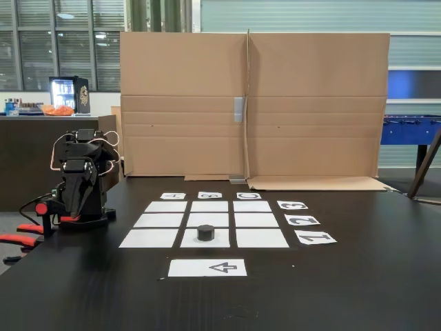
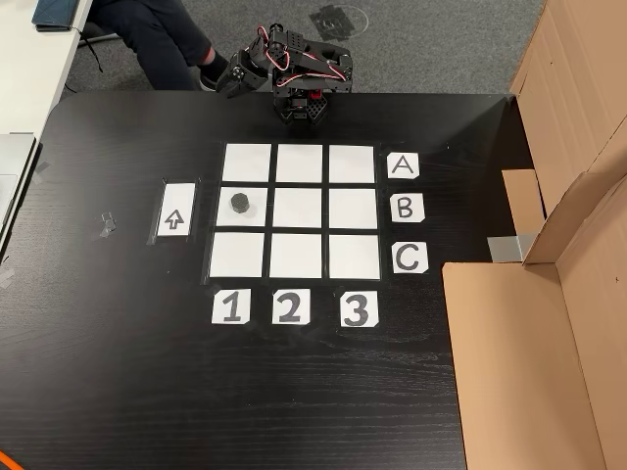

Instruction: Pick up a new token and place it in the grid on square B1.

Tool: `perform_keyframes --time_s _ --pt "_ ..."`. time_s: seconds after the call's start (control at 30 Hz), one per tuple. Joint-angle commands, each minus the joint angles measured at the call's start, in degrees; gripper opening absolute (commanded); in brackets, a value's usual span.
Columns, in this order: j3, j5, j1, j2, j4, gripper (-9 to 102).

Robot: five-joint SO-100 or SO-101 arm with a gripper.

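The pincer [image 2: 227, 83] sits folded near the top of the other view, beyond the upper edge of the grid [image 2: 302, 163], and I cannot tell if it is open or closed. In the fixed view the arm [image 1: 77, 181] is at the left, apart from the papers. The token [image 2: 240, 204] lies on square B1 [image 2: 257, 217], in the left column, middle row of the other view. The arrow strip [image 2: 175, 210] is just left of it.
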Motion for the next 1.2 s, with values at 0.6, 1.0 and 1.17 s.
perform_keyframes --time_s 0.6,1.0,1.17 --pt "-0.2 0.4 -0.3 0.2 0.3 10" --pt "-0.2 0.2 -0.4 0.2 0.3 11" --pt "-0.2 -0.4 -0.5 0.2 0.3 14"
